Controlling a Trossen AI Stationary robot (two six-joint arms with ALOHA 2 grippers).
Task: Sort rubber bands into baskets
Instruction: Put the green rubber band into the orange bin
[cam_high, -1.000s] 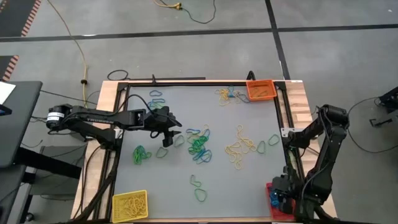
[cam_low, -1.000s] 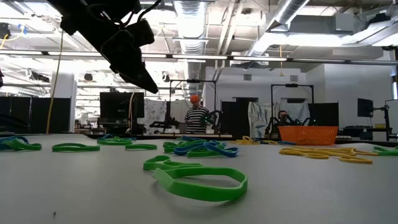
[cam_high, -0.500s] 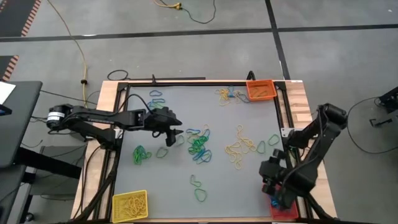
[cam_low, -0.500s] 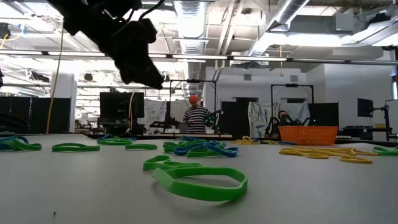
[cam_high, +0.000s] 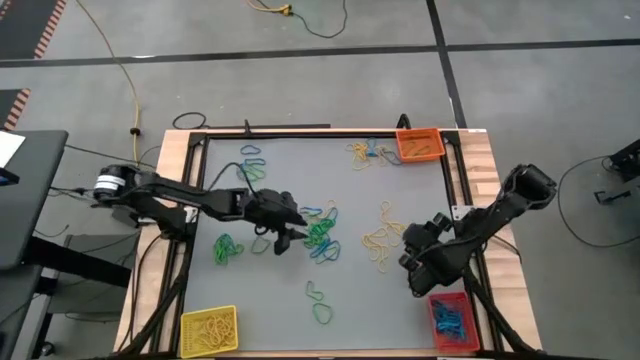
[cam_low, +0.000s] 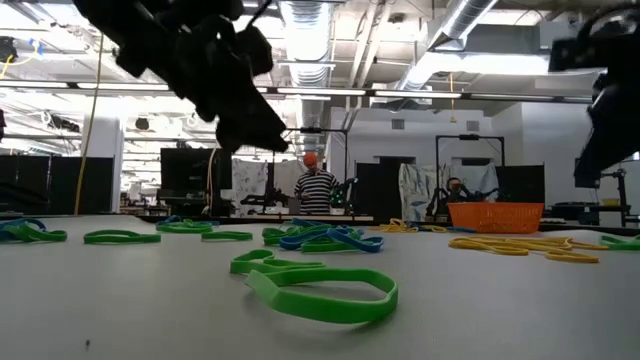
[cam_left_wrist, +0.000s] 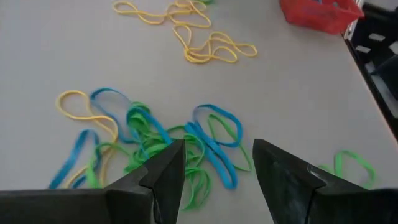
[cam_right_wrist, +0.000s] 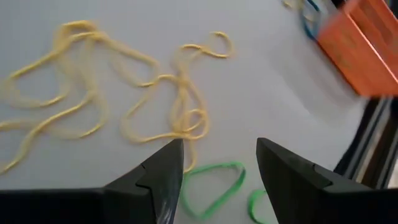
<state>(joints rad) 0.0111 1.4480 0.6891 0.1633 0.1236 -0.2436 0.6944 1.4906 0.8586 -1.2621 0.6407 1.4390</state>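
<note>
Rubber bands lie loose on the grey mat: a green, blue and yellow pile (cam_high: 320, 232) (cam_left_wrist: 149, 146) in the middle, yellow loops (cam_high: 385, 235) (cam_right_wrist: 112, 99) to its right, and green loops (cam_low: 320, 285) near the front. My left gripper (cam_high: 292, 236) (cam_left_wrist: 214, 168) hovers open just left of the pile, above the mat. My right gripper (cam_high: 410, 260) (cam_right_wrist: 217, 165) hovers open beside the yellow loops, above a green band (cam_right_wrist: 214, 183). The yellow basket (cam_high: 208, 328) stands near left, the orange basket (cam_high: 418, 144) far right, and the red basket (cam_high: 450, 318) near right with blue bands inside.
More bands lie near the orange basket (cam_high: 365, 152), at the far left (cam_high: 250, 155) and at the left (cam_high: 226, 248). A raised black frame (cam_high: 300, 132) rims the mat. A person (cam_low: 316, 190) stands far off in the room behind.
My left gripper has gone right and down toward the middle pile, tipping its fingers downward. My right gripper has swung from above the red basket toward the far edge and leftward, to the yellow loops, turning as it went. The bands have stayed where they were.
</note>
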